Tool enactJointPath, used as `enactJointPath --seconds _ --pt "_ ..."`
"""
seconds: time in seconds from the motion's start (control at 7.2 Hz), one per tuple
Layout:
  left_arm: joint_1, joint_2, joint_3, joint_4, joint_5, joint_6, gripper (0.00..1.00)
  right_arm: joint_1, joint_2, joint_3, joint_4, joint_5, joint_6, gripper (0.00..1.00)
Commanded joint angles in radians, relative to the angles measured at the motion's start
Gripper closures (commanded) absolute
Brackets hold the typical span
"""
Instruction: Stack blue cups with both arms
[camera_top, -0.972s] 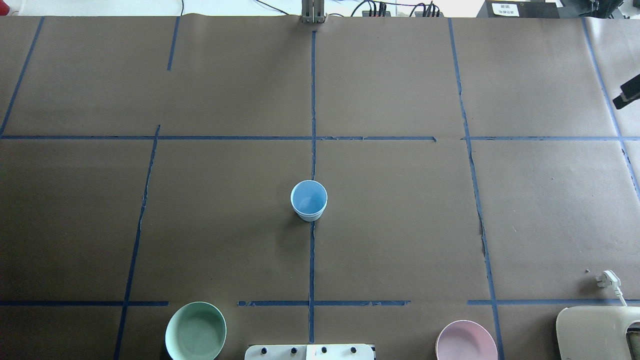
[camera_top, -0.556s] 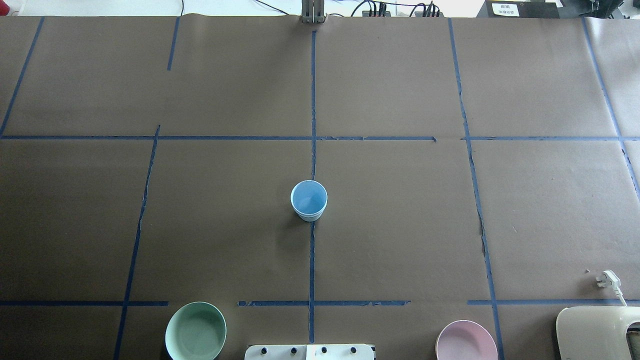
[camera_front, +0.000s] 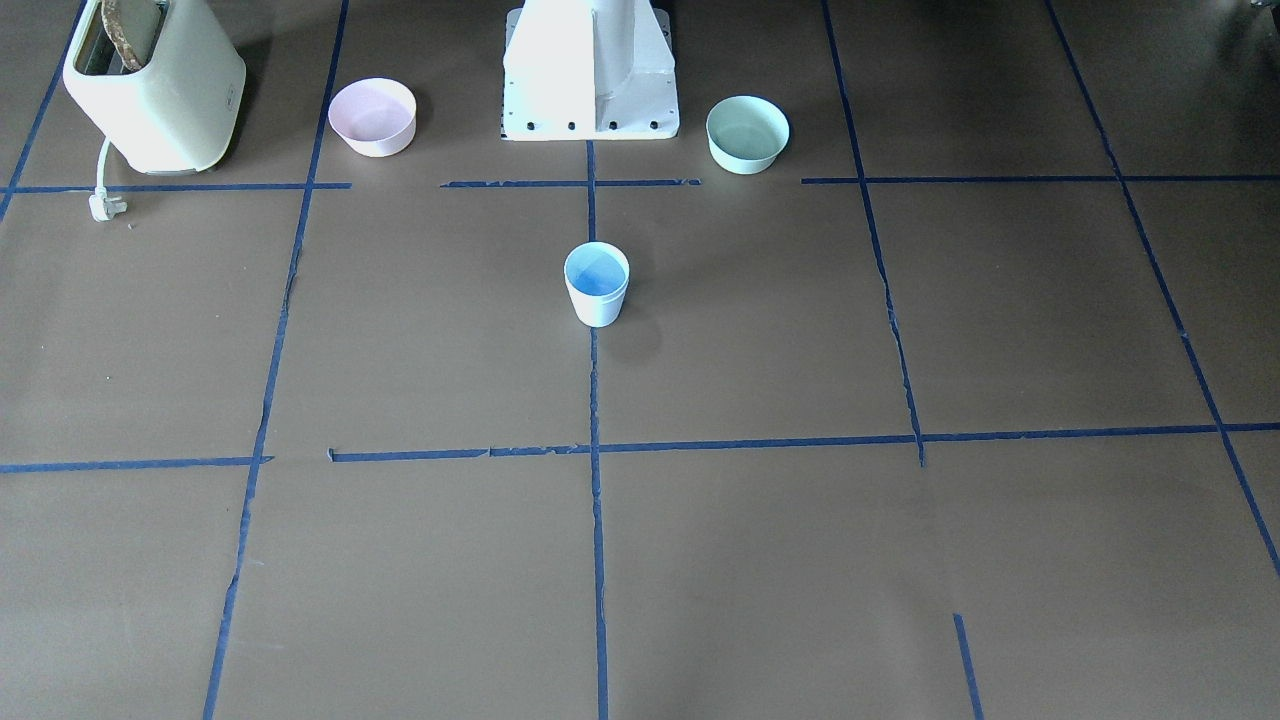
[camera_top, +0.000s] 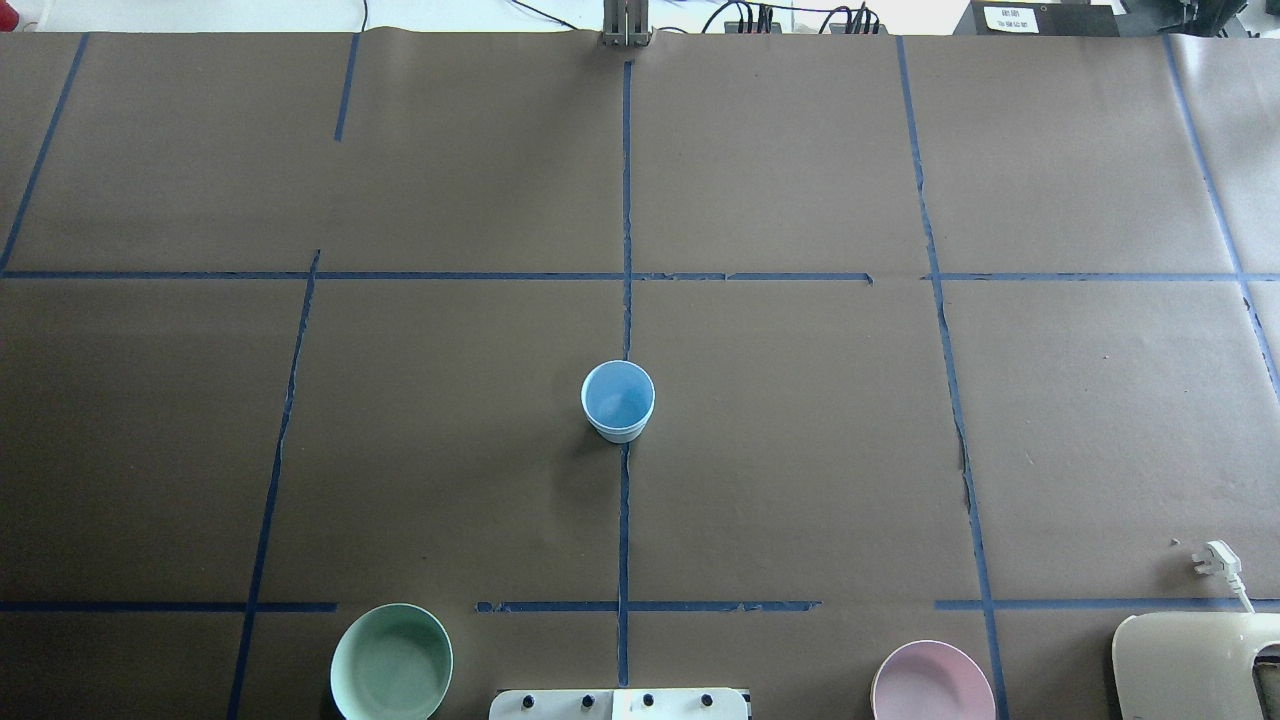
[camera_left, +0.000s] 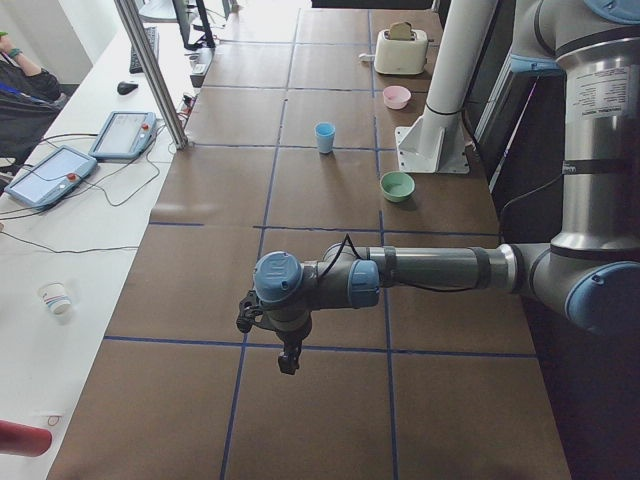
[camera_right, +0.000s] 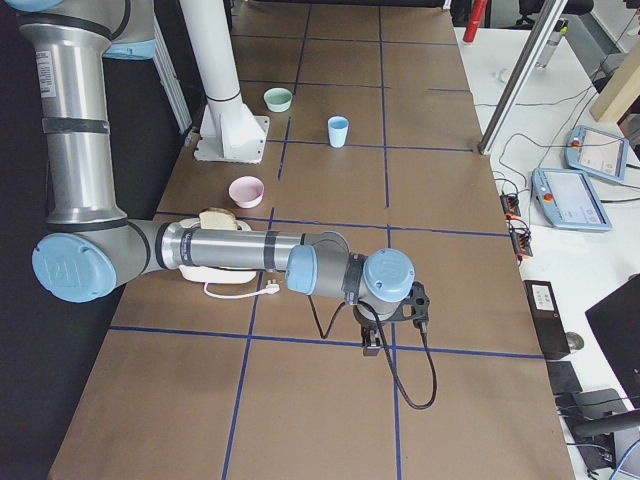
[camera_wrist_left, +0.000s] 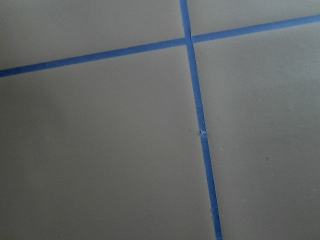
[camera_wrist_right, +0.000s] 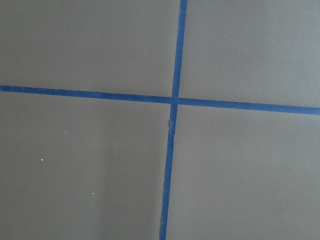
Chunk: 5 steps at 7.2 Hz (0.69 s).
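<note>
One pale-blue cup (camera_top: 618, 400) with a brighter blue inside stands upright on the centre tape line, also in the front view (camera_front: 597, 285) and both side views (camera_left: 325, 137) (camera_right: 338, 131). No second separate cup shows; I cannot tell whether another is nested in it. My left gripper (camera_left: 288, 362) hangs over the table's left part, well away from the cup. My right gripper (camera_right: 370, 346) hangs over the right part. Both show only in the side views, so I cannot tell whether they are open or shut. The wrist views show only brown paper and blue tape.
A mint-green bowl (camera_top: 391, 663) and a pink bowl (camera_top: 932, 683) sit near the white pedestal (camera_front: 590, 70). A cream toaster (camera_front: 150, 85) with its white plug (camera_top: 1215, 558) stands at the near right corner. Blue tape lines cross the brown paper.
A dark piece of the right gripper at the overhead view's right edge one second ago has gone out of that view. The cup and the bowls have not moved.
</note>
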Motion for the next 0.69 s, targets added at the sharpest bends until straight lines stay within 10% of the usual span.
enactJointPath --seconds 0.0,0.56 --pt "0.0 -0.01 0.01 -0.015 0.0 -0.032 0.0 0.014 -0.056 -0.006 0.1 -0.006 -0.004 0.0" --pt "0.0 -0.01 0.005 -0.016 0.0 -0.074 0.0 0.019 -0.071 -0.006 0.122 -0.034 0.003 0.0"
